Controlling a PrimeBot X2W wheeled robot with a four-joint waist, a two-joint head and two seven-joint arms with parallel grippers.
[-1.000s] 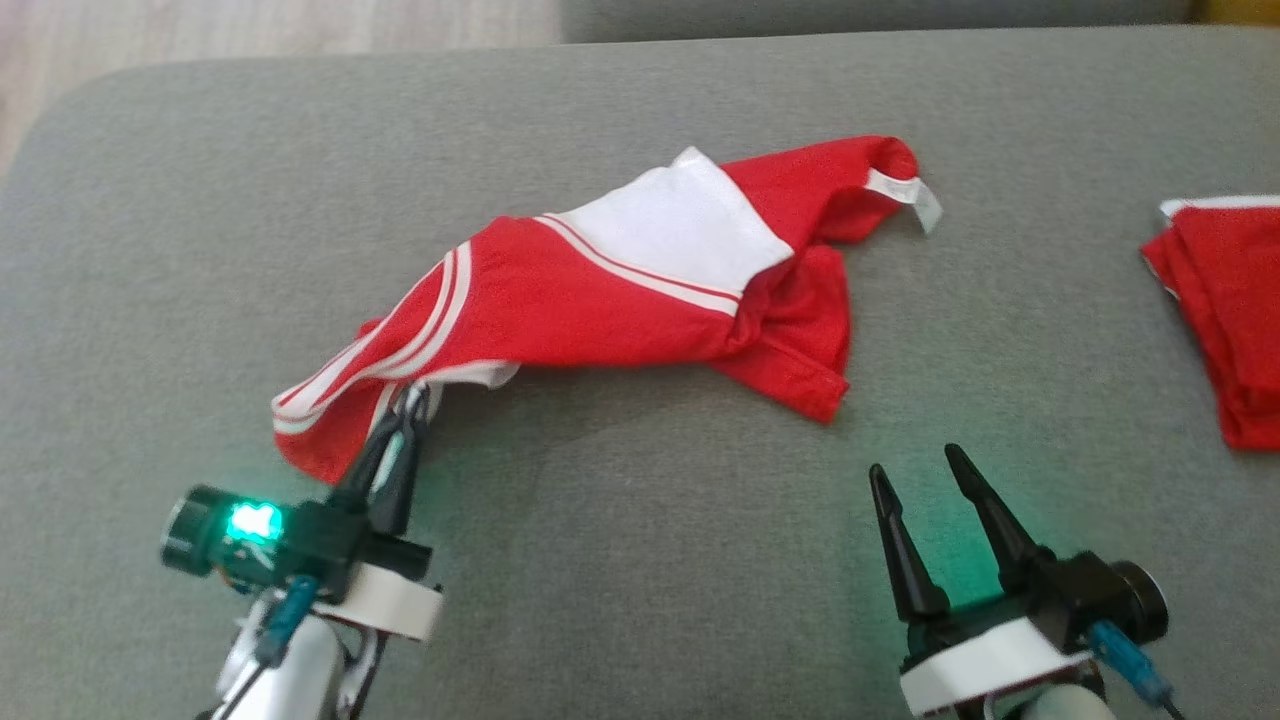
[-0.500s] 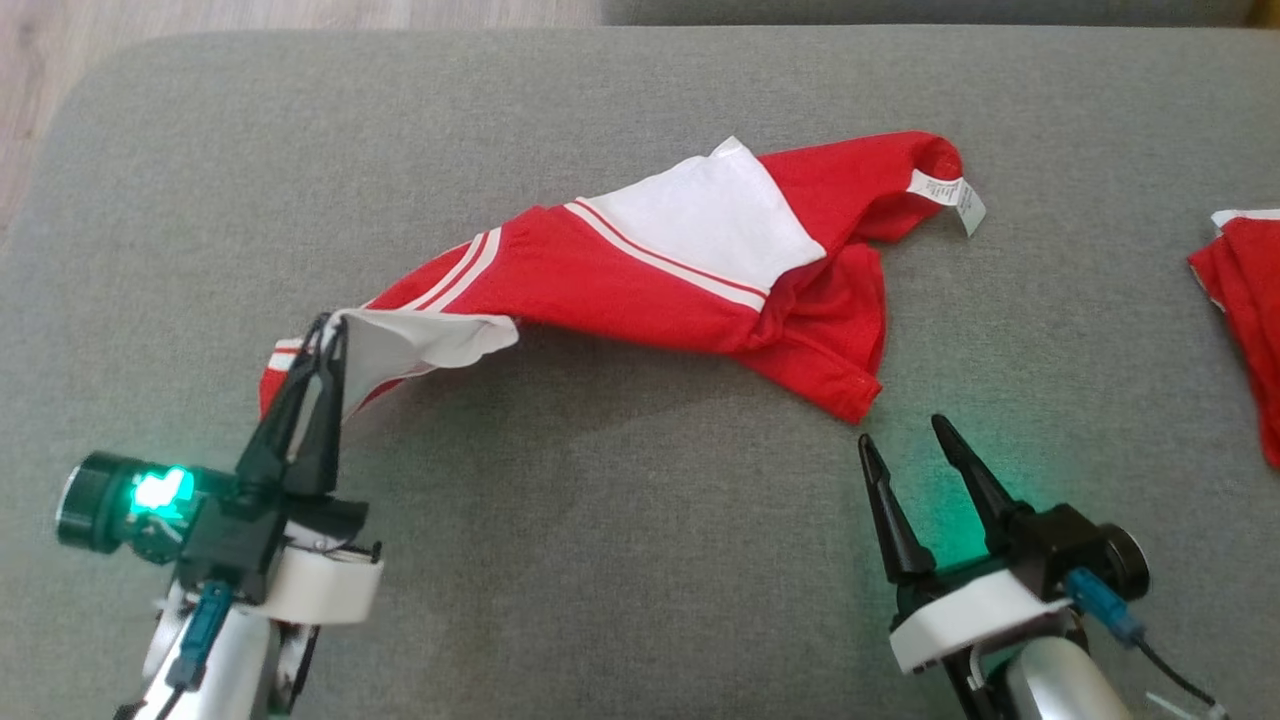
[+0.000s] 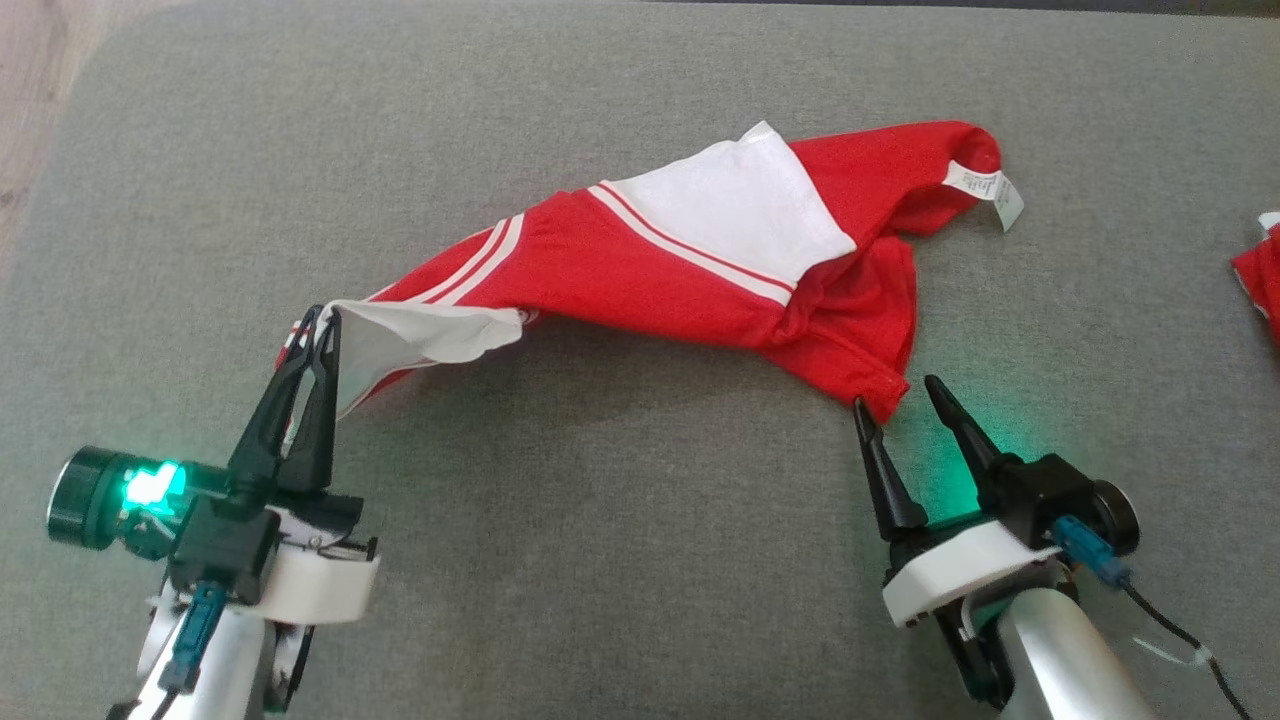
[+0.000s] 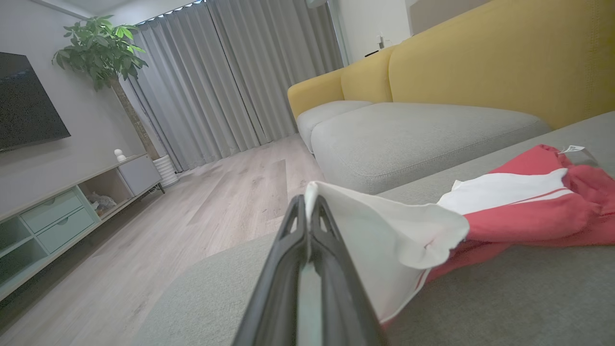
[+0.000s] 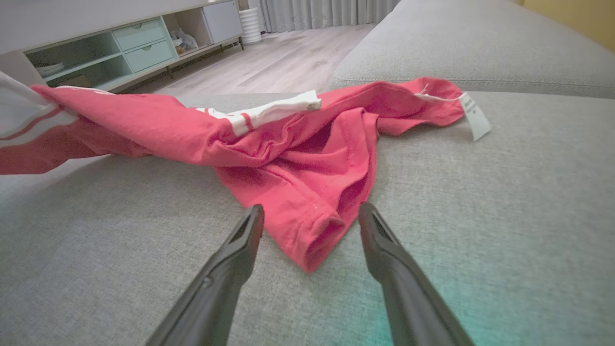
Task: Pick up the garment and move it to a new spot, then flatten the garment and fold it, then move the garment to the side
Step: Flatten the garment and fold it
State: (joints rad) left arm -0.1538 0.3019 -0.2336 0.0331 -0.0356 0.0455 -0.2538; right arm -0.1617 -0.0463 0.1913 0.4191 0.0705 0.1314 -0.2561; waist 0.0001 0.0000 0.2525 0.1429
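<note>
Now the left gripper (image 3: 325,318) pinches a white edge of the garment (image 3: 650,275); the right gripper (image 3: 894,392) gapes around its red corner; a shallow close could miss it.

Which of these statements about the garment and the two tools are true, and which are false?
1. The left tool is shut on the white edge of the garment. True.
2. The right tool grips the garment. False: it is open, straddling a red corner.
3. The garment is folded flat. False: it lies crumpled and unfolded.
4. A white care label sticks out from the garment. True.
</note>
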